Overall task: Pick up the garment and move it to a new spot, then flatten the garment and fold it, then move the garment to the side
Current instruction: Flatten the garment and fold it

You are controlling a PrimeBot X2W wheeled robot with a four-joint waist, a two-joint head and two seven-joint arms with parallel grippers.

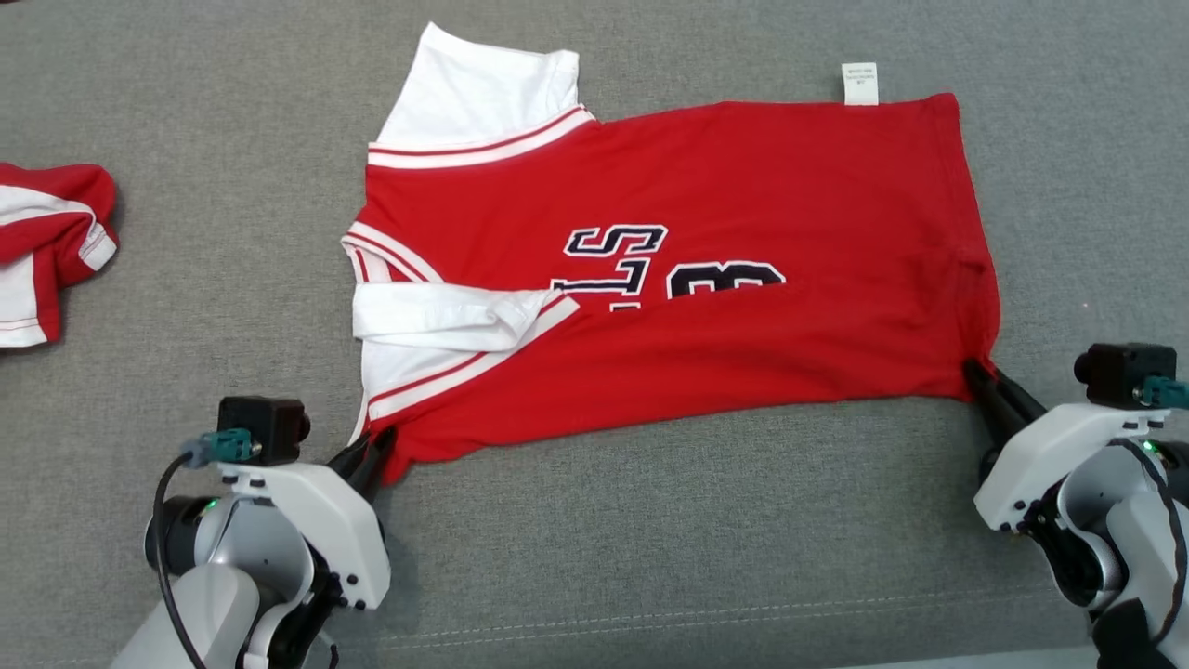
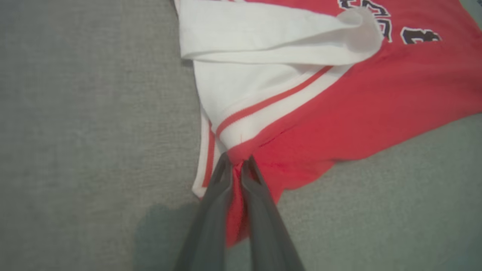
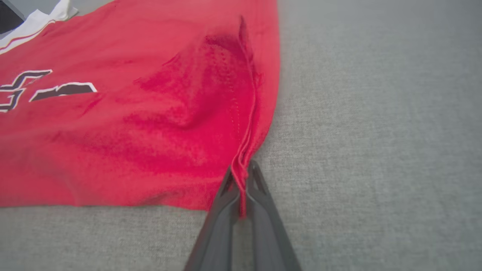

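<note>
Head view: red-and-white jersey spread flat across the middle of the grey counter. Left pincer clamped on its near left corner, right pincer on its near right corner. Second garment bunched at the counter's left edge.
Left wrist view: fingers pinch red cloth below the white striped sleeve.
Right wrist view: fingers grip the gathered hem.

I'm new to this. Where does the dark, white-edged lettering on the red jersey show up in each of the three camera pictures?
Head view: the dark white-edged lettering sits near the picture's centre.
Left wrist view: top right corner, beyond the folded white sleeve.
Right wrist view: at the left edge, upper half.
Shared landmark: the red-and-white cloth jersey that bears it.
</note>
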